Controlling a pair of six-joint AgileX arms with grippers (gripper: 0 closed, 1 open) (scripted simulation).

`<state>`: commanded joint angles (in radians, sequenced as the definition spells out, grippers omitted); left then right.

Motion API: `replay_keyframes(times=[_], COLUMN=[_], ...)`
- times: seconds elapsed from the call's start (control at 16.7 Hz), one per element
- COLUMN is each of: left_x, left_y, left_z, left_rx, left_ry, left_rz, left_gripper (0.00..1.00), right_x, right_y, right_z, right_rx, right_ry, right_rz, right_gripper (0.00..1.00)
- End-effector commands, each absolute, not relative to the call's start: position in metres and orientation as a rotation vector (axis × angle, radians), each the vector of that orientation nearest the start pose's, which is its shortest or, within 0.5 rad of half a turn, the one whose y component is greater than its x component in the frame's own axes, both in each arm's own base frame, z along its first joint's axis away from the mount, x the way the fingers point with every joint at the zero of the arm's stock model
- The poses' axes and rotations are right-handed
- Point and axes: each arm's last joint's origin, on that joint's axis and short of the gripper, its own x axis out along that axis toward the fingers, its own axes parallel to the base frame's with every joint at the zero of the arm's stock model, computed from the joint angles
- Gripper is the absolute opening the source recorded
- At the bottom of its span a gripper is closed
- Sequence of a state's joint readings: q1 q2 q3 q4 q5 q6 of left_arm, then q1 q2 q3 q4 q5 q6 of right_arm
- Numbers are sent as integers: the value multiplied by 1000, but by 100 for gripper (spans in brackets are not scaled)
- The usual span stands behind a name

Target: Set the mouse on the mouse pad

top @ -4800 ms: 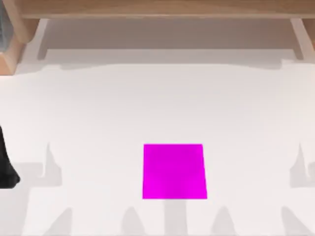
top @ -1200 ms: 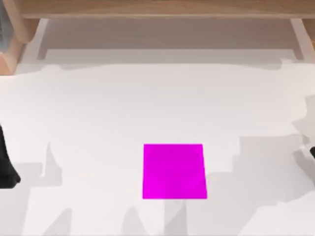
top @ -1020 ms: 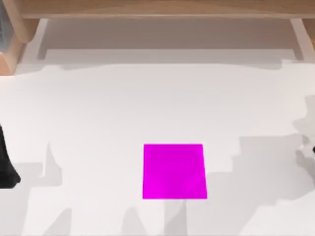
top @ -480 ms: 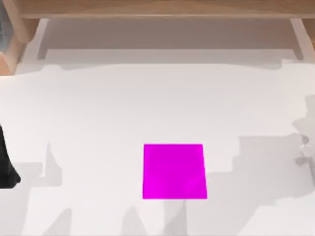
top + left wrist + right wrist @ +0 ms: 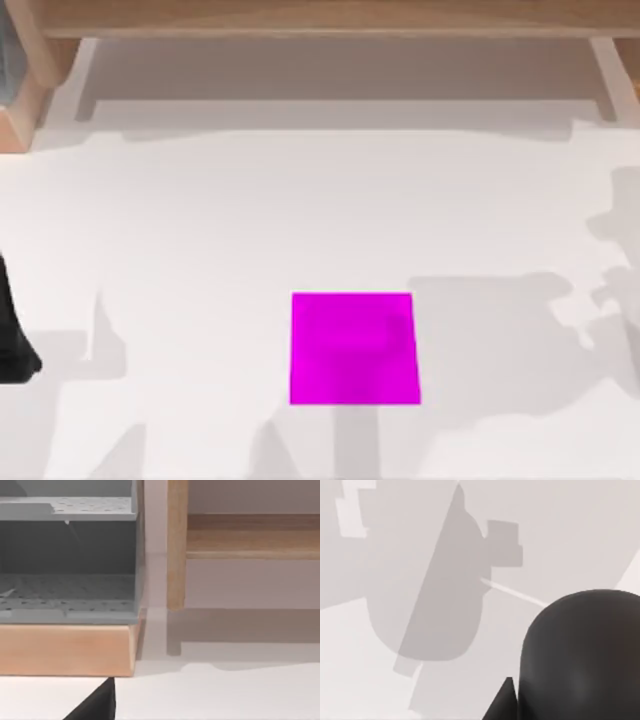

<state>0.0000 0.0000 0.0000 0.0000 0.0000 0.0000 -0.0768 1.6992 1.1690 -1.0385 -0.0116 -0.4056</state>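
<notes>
The mouse pad (image 5: 354, 348) is a flat magenta square lying a little below the middle of the white table. In the right wrist view, the mouse (image 5: 582, 655) is a dark grey rounded body hanging above the tabletop. One black fingertip (image 5: 506, 700) of my right gripper rests against its side, and its capsule-shaped shadow (image 5: 440, 595) falls on the table beneath. My left arm (image 5: 12, 340) is parked at the table's left edge. A black tip (image 5: 97, 707) of its gripper is in the left wrist view.
A wooden frame (image 5: 320, 18) runs along the far side of the table. A grey perforated shelf (image 5: 67, 555) on a wooden base stands at the far left corner. A wide shadow (image 5: 500, 340) lies right of the pad.
The shadow on the right side of the table has spread left and now reaches the pad's right edge. A small dark part at the right edge has left the top view. The left arm has stayed still.
</notes>
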Motion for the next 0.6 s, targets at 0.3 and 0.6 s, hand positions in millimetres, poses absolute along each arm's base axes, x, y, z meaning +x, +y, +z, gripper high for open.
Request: replay_keyframes(times=[0.3,0.6], left_x=[106,106], left_y=[-1,-1], left_z=[160,160], left_rx=[0,0], left_ry=[0,0], left_rz=[0,0], left_gripper=[100,100], right_x=[298,302], right_y=[-21,-15], right_z=[215,213], right_rx=[-253,-289], right_ry=[1527,1530], right_rz=[261,300], right_gripper=[0,0])
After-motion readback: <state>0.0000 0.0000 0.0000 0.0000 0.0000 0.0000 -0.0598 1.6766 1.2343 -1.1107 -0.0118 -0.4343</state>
